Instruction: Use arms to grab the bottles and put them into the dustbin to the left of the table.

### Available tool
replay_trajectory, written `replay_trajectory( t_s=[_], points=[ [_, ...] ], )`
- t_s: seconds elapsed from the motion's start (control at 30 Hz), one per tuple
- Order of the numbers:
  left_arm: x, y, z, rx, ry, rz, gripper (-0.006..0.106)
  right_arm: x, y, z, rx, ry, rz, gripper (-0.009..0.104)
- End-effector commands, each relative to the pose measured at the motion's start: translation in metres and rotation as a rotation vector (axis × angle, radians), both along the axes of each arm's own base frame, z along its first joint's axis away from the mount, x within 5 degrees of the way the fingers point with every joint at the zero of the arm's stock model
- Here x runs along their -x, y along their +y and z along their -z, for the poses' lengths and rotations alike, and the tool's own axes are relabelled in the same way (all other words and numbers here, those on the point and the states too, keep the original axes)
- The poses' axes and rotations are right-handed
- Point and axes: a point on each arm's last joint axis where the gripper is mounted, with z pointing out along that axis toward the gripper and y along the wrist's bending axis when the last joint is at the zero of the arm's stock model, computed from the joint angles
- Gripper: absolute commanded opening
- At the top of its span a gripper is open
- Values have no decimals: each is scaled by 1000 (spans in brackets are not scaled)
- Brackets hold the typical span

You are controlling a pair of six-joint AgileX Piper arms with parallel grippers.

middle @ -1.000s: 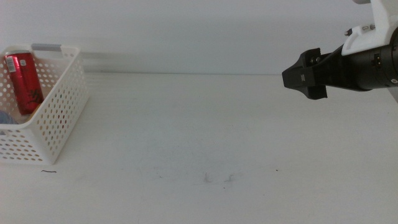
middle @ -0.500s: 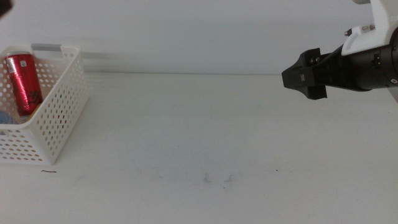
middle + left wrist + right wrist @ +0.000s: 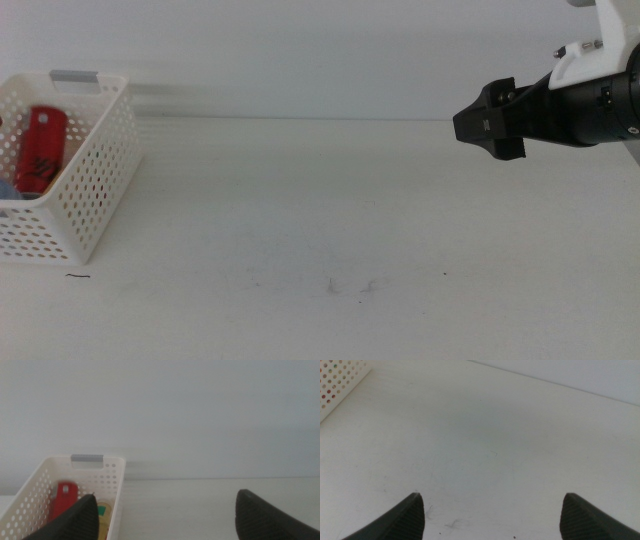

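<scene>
Red can: tilted inside white dustbin at table's far left, beside yellow-liquid bottle seen in left wrist view. Left end effector: above and just beside dustbin, jaws wide, empty. Right end effector: raised over table's right side, well apart from dustbin, jaws wide, empty. Faint scuffs on table between.

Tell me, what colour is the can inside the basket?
Red; the can shows best in the middle view.
</scene>
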Motion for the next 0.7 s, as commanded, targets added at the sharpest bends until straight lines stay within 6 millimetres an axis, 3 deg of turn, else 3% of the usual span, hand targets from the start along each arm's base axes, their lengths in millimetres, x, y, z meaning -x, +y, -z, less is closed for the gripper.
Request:
replay_trajectory(
  t_s=[0.0,0.2,0.33,0.5,0.67],
  points=[
    [0,0,0,13,-12,-1,94,2,0,-1,4,-11,-8,91],
    [10,2,16,-19,-51,-13,94,8,-4,-1,-48,-30,0,91],
    [22,4,39,-4,-135,-15,94,34,-17,8,-197,-176,4,91],
    [37,5,81,9,-140,-14,94,75,-45,60,-236,-354,10,91],
    [44,6,118,19,-132,-12,94,120,-85,123,-145,-378,99,91]
  ],
)
